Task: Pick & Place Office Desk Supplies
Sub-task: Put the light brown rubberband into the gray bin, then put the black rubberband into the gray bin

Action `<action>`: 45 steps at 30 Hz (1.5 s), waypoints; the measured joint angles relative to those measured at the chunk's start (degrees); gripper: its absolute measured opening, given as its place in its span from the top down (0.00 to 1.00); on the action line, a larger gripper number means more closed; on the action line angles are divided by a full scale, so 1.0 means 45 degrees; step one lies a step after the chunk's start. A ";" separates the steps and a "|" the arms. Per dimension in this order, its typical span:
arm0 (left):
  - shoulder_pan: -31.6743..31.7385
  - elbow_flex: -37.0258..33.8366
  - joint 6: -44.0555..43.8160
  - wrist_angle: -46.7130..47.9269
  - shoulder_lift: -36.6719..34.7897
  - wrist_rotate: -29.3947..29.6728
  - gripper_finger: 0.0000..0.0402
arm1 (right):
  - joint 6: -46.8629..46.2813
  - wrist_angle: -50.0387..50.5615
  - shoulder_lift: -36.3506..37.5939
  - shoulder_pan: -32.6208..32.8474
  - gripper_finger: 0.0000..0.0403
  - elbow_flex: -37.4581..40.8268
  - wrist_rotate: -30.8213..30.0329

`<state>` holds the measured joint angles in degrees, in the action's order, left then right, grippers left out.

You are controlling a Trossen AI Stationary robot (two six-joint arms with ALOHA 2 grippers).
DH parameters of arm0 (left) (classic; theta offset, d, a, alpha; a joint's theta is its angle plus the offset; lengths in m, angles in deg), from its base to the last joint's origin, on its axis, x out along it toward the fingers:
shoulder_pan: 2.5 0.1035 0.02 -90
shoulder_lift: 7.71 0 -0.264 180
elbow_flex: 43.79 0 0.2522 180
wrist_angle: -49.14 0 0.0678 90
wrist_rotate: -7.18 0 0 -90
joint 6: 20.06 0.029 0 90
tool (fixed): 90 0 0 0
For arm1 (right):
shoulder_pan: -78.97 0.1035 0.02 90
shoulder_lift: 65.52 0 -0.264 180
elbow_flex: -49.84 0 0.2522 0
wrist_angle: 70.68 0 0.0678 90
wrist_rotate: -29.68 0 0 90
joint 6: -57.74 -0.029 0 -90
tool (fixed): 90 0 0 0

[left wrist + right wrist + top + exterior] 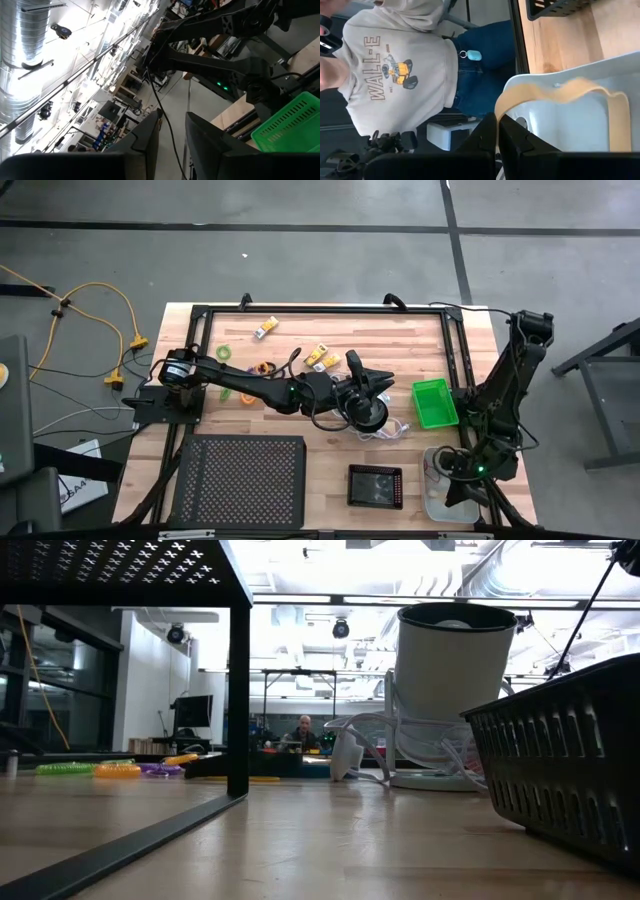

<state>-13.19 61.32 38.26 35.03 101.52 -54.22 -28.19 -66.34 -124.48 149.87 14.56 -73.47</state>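
Nearest the low cam: black mesh tray (560, 775) at right, w/ the round white-and-black object (455, 690) and its white cord (370, 745) standing just behind it on the wood table (330, 840). Left gripper (372, 388) reaches out over mid-table, right above that round object (366, 418); fingers (145, 142) partly apart in the wrist view, nothing seen between them, so can't tell if it's gripping anything. Green tray (434, 402) sits just to the right of it, also visible in the left wrist view (290, 125). Right gripper (452, 472) is parked at the table's near-right corner over the clear tray (440, 498), fingers (487, 135) closed together, holding a tan band (560, 95); the band arches over the tray (580, 125) in its wrist view, and a person in a light sweatshirt (400, 70) stands beyond the table edge. Supplies still loose on the far-left part of the table: yellow-and-white packs (265, 329) and (322, 358), green loop (224, 352), orange loop (266, 369). Low view shows green (70, 768), orange (118, 771) and purple loops (158, 768) in a row far left. Small black tray (375, 485) near the front edge.
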 joint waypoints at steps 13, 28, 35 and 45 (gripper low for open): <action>-0.0003 0.0000 -0.0015 0.0000 0.0000 0.0000 0.77 | -0.0892 0.0434 0.0000 0.0000 0.94 0.0000 -0.0049; -0.0001 0.0000 -0.0015 0.0005 0.0000 0.0000 0.77 | -0.1275 0.1949 0.0005 -0.0005 0.75 0.0003 0.0725; -0.0001 0.0000 -0.0015 0.0005 0.0000 0.0000 0.77 | -0.1252 0.3575 0.0005 -0.0474 0.77 0.0002 0.0676; -0.0003 0.0000 -0.0015 0.0005 0.0000 0.0000 0.77 | -0.0850 0.3415 0.0464 -0.1932 0.76 0.0005 0.2632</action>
<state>-13.20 61.32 38.20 35.05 101.52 -54.22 -32.01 -50.98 -122.39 141.17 14.58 -61.63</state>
